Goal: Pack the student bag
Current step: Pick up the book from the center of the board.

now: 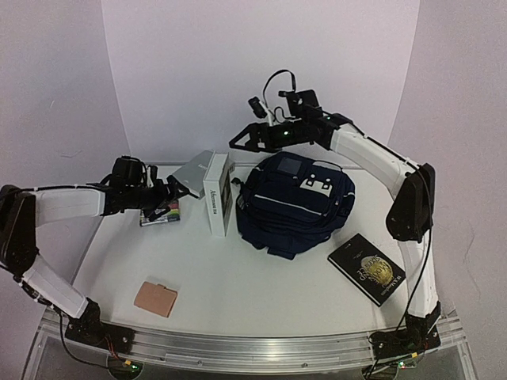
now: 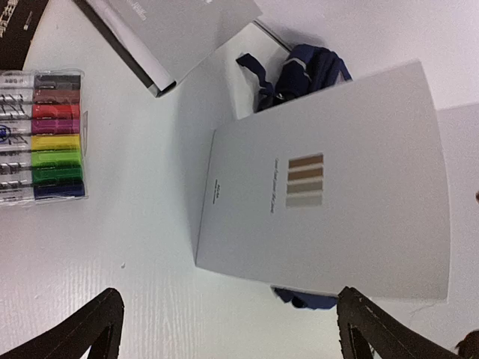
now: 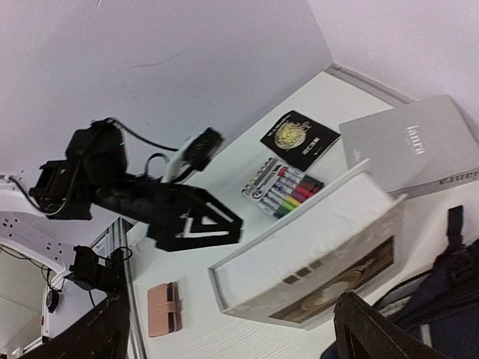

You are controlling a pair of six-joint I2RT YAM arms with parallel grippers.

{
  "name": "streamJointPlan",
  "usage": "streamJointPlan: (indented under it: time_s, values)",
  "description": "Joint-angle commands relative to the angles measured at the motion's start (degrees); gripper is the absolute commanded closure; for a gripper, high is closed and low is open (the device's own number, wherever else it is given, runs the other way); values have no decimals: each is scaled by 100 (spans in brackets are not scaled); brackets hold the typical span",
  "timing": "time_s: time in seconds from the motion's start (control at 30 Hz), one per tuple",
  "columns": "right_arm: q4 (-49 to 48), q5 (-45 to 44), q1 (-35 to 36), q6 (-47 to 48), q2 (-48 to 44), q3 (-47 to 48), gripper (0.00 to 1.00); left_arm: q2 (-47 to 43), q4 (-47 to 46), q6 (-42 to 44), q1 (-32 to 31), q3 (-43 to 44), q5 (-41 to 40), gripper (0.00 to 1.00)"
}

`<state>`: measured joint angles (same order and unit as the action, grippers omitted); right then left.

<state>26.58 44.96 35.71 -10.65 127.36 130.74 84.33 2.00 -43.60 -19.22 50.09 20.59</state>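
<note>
White matte table, aluminium rail along the near edge, smooth pale lilac backdrop curving round three sides.

Student bag: navy woven fabric, slumped and rumpled, white patch and thin pale stripe on top. It sits centre-right, closer to the far edge.

Thick white book stands on edge just beside the bag's left side; contact unclear. Smooth cover with brown stripes.

Grey hardcover book lies behind it toward the far-left corner. Clear plastic marker case near the left edge, caps in a colour row. Glossy black book with gold emblem lies flat near the right edge. Tan leather-look wallet toward the near-left corner.

Left gripper: fingers wide apart, empty, facing the white book. Right gripper: fingers spread, empty, in the air over the far edge, off the bag's far-left side.
</note>
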Motion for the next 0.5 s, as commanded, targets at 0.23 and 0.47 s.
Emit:
streamJointPlan:
  time_s: [0.23, 0.47]
  values:
    - [-128, -194, -1055, 841, -1156, -1610, 2, -443, -84, 2356, -1099, -359, -1097, 0]
    - [55, -767, -1351, 1432, -1613, -2471, 2, 682, -1231, 2976, -2232, -35, -2579, 0]
